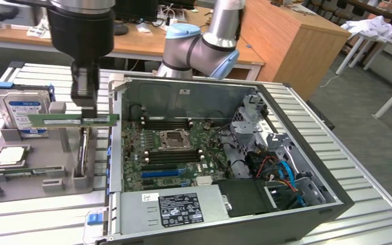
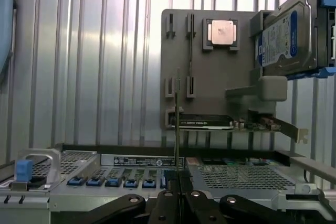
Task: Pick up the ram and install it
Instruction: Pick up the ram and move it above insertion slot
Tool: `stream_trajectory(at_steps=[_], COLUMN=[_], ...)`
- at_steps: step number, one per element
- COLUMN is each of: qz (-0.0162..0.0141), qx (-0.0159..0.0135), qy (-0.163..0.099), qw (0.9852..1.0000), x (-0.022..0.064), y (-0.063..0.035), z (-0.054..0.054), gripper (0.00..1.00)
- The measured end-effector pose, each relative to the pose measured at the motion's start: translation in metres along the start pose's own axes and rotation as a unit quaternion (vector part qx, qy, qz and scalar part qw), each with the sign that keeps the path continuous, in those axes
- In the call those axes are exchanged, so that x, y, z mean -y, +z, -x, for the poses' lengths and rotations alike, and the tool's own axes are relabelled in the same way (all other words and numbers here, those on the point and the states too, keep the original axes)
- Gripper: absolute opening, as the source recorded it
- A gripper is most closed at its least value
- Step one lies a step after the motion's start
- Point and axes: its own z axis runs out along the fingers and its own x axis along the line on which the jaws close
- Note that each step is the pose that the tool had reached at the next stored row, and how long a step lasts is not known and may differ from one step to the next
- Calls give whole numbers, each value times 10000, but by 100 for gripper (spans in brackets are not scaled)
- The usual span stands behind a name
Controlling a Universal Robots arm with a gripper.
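1. 1 gripper point(image 1: 86, 115): fingers pinched tight on 1 ram point(image 1: 46, 120).
2. Ram is held level above the grey tray point(image 1: 53, 153), just beside the open PC case point(image 1: 332, 199) wall.
3. Wrist view: ram point(image 2: 177, 119) is edge-on.
4. On the tray: 1 hard drive point(image 1: 26, 109), 1 CPU point(image 1: 12, 155), 1 card point(image 2: 205, 123), prob. an expansion card.
5. 1 motherboard point(image 1: 206, 148) w/ 2 banks of black mem slots point(image 1: 169, 122).

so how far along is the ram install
Done: the ram is picked up, held above the grey tray. In hand: the gripper is shut on it, holding it level beside the open case. Left: it is not yet in the motherboard's black memory slots.
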Motion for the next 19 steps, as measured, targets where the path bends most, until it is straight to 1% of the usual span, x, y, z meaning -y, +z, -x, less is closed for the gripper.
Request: stream_trajectory(at_steps=[10,19], qz=[4,8], qx=[0,0], qy=[-44,-72], qw=[10000,10000], x=[361,737], y=[-8,-16], z=[-8,-17], gripper=[11,11])
